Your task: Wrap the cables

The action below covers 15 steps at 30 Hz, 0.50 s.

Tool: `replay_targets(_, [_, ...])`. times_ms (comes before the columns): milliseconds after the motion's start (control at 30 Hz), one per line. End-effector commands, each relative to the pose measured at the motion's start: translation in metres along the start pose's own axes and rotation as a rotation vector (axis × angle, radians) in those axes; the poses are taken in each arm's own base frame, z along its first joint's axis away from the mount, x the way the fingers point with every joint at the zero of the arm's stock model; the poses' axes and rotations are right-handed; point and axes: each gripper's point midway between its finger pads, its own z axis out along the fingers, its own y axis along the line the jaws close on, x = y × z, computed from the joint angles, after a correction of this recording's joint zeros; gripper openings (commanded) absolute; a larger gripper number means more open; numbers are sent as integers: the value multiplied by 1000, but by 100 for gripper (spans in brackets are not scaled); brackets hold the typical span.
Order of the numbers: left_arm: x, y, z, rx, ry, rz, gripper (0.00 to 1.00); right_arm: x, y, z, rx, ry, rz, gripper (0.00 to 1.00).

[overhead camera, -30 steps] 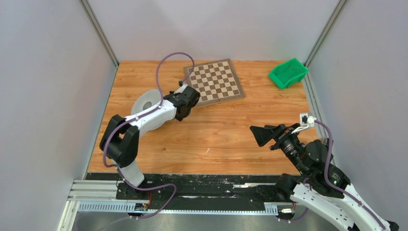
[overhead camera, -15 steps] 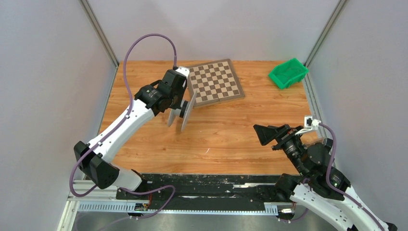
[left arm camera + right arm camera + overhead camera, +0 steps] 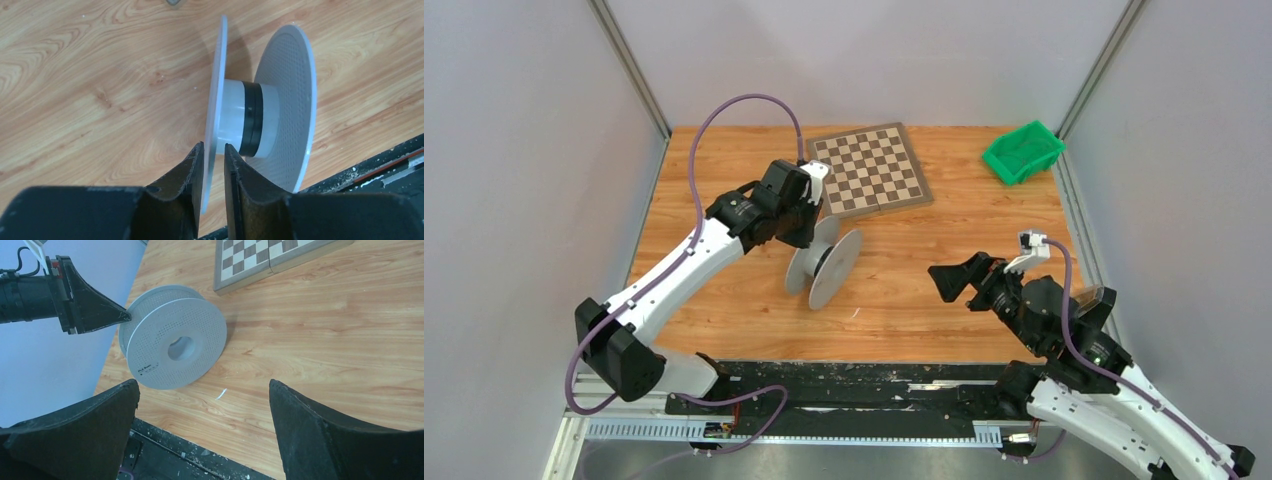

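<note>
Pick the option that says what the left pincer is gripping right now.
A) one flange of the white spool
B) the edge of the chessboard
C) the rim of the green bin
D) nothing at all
D: in the left wrist view, the left pincer has a finger loosely on either side of the thin near flange of the white spool. The chessboard and green bin lie apart from it.

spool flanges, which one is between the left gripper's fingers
The edge-on flange in the left wrist view, loose between the left gripper's fingers; the dotted flange, its face showing, is free.
</note>
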Motion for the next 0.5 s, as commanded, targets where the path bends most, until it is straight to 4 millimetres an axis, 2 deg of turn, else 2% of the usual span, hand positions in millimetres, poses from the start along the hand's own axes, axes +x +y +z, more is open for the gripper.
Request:
replay_targets(0, [-16, -9, 3, 49, -71, -3, 32, -14, 10, -9, -13, -6, 15, 100])
replay_targets(133, [-14, -9, -2, 53, -73, -1, 42, -19, 6, -13, 13, -15, 14, 100])
replay_targets(200, [-9, -8, -4, 55, -70, 4, 44, -20, 3, -14, 28, -19, 12, 100])
replay_targets(467, [23, 1, -3, 25, -31, -1, 41, -31, -2, -9, 93, -52, -7, 100])
